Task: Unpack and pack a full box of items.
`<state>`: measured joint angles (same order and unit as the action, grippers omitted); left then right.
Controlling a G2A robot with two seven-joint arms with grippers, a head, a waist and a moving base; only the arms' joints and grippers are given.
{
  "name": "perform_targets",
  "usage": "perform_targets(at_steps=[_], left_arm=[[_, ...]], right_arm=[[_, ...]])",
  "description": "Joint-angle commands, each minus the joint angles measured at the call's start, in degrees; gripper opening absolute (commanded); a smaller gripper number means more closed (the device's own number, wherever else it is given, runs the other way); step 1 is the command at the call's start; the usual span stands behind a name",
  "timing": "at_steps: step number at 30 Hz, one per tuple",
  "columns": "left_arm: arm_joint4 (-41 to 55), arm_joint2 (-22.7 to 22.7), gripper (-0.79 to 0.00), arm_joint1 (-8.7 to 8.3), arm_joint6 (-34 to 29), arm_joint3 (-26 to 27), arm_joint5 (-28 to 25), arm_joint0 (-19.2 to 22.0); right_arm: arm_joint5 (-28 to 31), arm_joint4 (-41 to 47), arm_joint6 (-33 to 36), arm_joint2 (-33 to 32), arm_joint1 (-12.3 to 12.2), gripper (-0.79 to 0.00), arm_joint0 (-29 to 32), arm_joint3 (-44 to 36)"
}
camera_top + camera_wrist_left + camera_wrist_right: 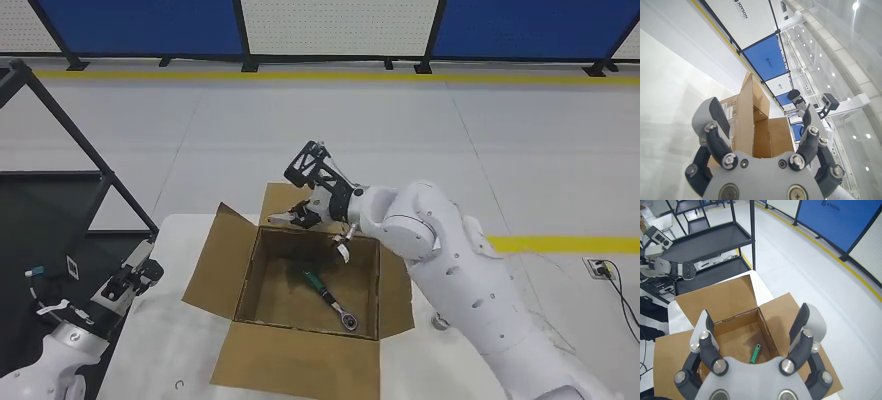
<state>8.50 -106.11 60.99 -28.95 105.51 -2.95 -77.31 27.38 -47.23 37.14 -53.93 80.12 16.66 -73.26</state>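
The left gripper gapes before the box.

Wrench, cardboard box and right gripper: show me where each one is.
wrench (327,296), top view, middle of its shaft.
cardboard box (214,264), top view, spread side flap.
right gripper (755,310), right wrist view, midway between its open fingers.

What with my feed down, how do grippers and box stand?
Right gripper open above box. Left gripper open, off to its side. Wrench on box floor, unobstructed.
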Motion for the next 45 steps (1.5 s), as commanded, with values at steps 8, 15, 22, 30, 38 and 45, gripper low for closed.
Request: perform_targets(at_steps=[8,15,22,30,38,45], left_arm=[[0.0,0.0,0.000,0.00,0.0,0.0,0.0,0.0],[0.0,0.0,0.000,0.00,0.0,0.0,0.0,0.0],[0.0,0.0,0.000,0.00,0.0,0.0,0.0,0.0],[0.0,0.0,0.000,0.00,0.0,0.0,0.0,0.0],[0.0,0.0,0.000,0.00,0.0,0.0,0.0,0.0],[0.0,0.0,0.000,0.00,0.0,0.0,0.0,0.0]], right_arm=[[3.9,-6.4,3.9,-22.2,-6.4,0.000,26.9,-31.6],[6.4,-6.2,4.3,-35.2,-8.6,0.000,42.0,-44.0],[4.7,-7.0,6.7,-45.9,-9.9,0.000,54.8,-52.0],[5.8,-6.7,13.7,-53.1,-11.0,0.000,64.9,-55.8],[5.8,-6.7,13.7,-53.1,-11.0,0.000,64.9,-55.8],[6.1,-6.7,13.7,-52.9,-11.0,0.000,65.0,-55.6]])
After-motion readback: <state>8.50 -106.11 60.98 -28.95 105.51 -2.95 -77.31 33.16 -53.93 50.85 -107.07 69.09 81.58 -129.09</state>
